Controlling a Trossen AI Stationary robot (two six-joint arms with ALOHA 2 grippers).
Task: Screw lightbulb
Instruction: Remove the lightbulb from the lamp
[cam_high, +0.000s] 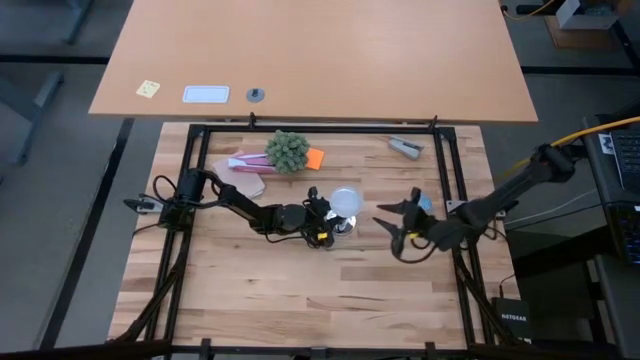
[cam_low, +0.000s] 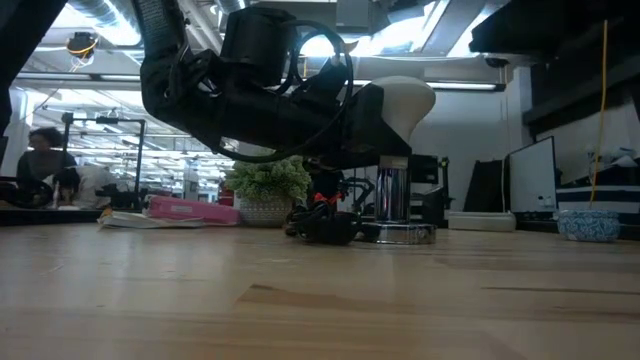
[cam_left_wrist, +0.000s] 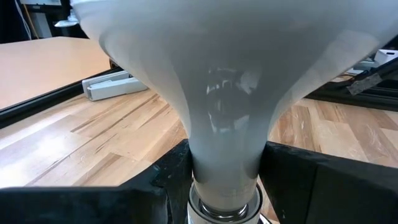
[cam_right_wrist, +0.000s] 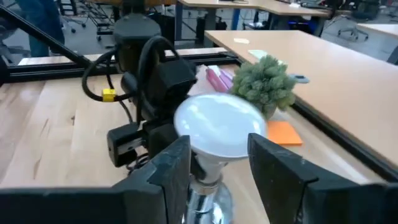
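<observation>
The lightbulb (cam_high: 345, 202), frosted white, stands upright with its narrow end in a chrome socket (cam_low: 393, 203) on the wooden table. My left gripper (cam_high: 328, 215) reaches in from the table's left and is shut on the bulb. It shows as a dark mass in the low view (cam_low: 372, 115). My right gripper (cam_high: 388, 228) hovers open to the bulb's right, clear of it and above the table. In the right wrist view, the bulb's dome (cam_right_wrist: 217, 127) shows beyond its two spread fingers. My left gripper pinches the bulb's narrow neck (cam_left_wrist: 224, 149) between its two fingers (cam_left_wrist: 171, 180), just above the metal collar. The fingers come in about level from the table's left. The bulb stands upright, its lower end in the socket, which rests on the table.
Behind the bulb stand a small green plant (cam_high: 288, 150), an orange piece (cam_high: 316, 157) and a pink packet (cam_high: 245, 165). A grey tool (cam_high: 405, 147) lies at the far right and a blue bowl (cam_high: 425, 203) by my right gripper. Black frame rails (cam_high: 447, 170) border the table.
</observation>
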